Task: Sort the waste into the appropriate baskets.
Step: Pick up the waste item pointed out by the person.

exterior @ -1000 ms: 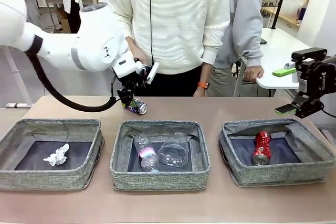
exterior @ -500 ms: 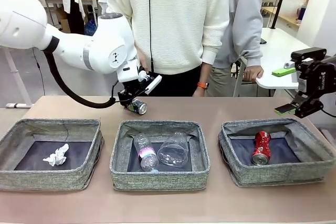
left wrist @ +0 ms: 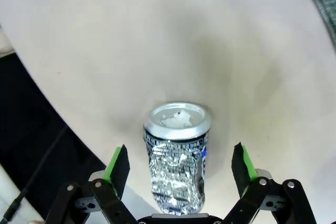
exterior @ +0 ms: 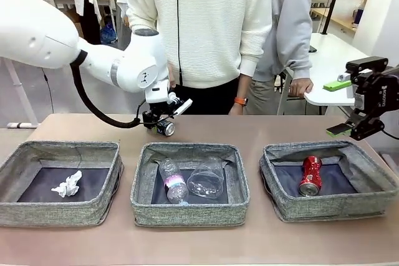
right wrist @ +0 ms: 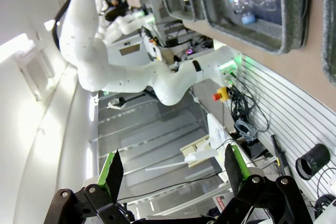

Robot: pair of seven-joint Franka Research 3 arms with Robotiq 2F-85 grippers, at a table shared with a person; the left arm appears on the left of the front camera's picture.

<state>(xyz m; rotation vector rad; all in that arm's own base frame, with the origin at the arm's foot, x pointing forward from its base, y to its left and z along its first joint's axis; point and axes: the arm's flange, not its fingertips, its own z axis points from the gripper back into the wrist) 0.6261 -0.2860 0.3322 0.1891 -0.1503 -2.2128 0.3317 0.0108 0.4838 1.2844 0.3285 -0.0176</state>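
A dented dark blue can lies on the table behind the middle basket. My left gripper is down over it and open. In the left wrist view the can lies between the two green-padded fingers, with a gap on each side. The left basket holds a crumpled white tissue. In the middle basket lie a clear bottle with a pink label and a crushed clear bottle. A crushed red can lies in the right basket. My right gripper hangs open above that basket's far right corner.
Two people stand at the far edge of the table, one in a cream sweater just behind the left gripper. A white side table stands at the back right. A strip of bare tabletop runs in front of the baskets.
My left arm has swung its elbow to the right and turned its wrist over the blue can, which stays on the table. The right arm has not moved.
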